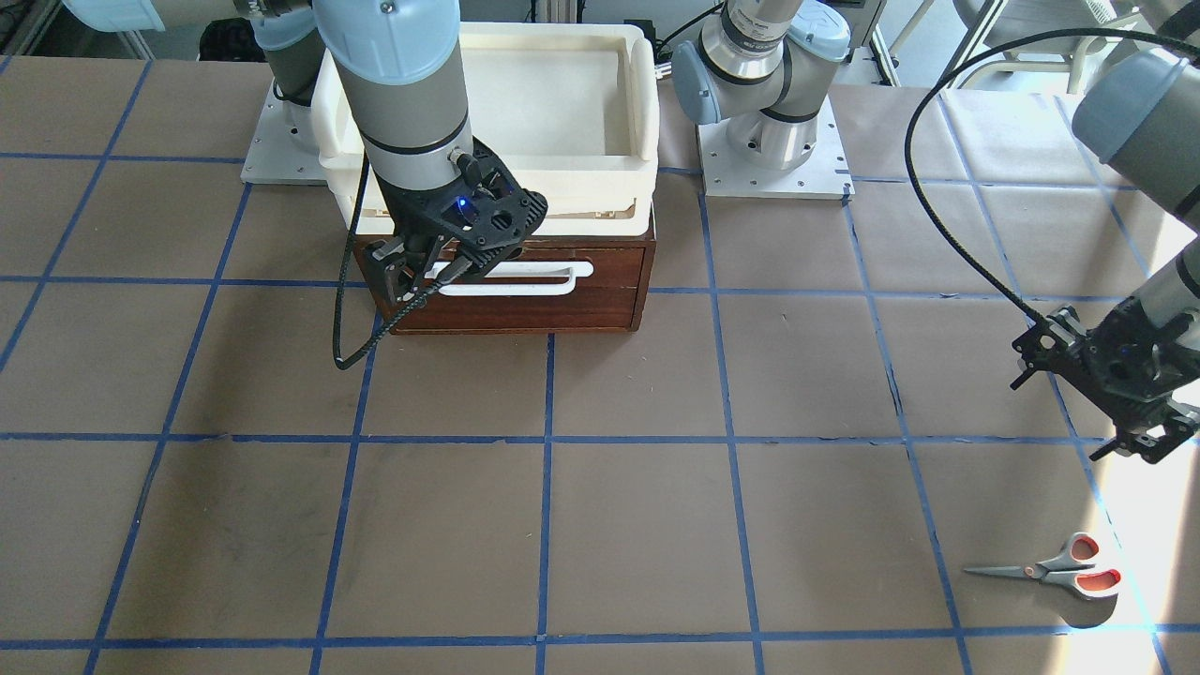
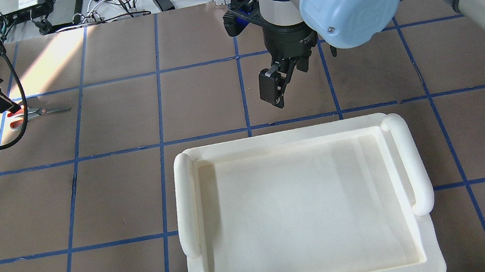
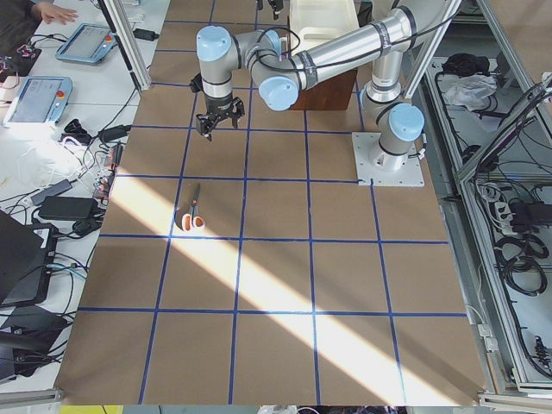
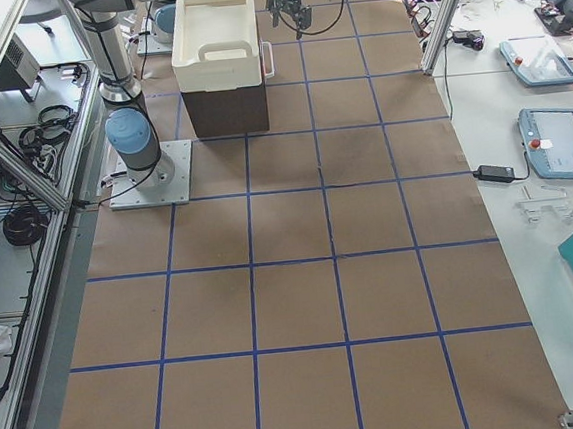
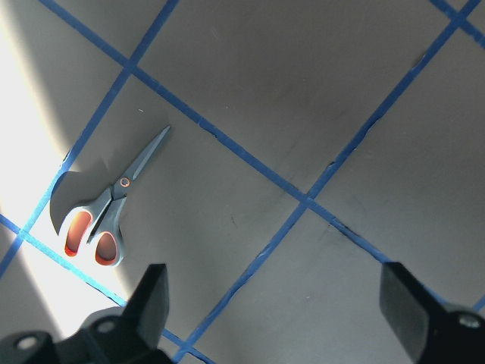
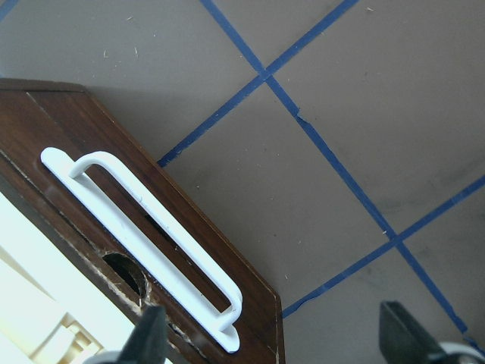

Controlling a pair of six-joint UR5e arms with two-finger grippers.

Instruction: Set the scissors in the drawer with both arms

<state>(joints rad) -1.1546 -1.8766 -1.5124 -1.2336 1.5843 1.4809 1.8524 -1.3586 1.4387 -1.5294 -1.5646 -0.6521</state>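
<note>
The scissors [image 1: 1059, 569] lie flat on the brown table, blades shut, partly in a sun patch; they also show in the overhead view [image 2: 33, 113] and the left wrist view [image 5: 114, 206]. My left gripper [image 1: 1148, 436] hangs open above the table beside them, holding nothing; its fingers [image 5: 151, 296] stand wide apart. The dark wooden drawer [image 1: 525, 305] is closed, with its white bar handle [image 1: 516, 278] on the front. My right gripper [image 1: 417, 281] is open just in front of the handle's end; the handle [image 6: 144, 243] sits well below its fingers [image 6: 151, 334].
A cream-white plastic tray [image 2: 185, 201] rests on top of the drawer cabinet. Both arm bases [image 1: 773, 141] stand behind it. Blue tape lines grid the table. A black cable [image 1: 947, 234] loops from the left arm.
</note>
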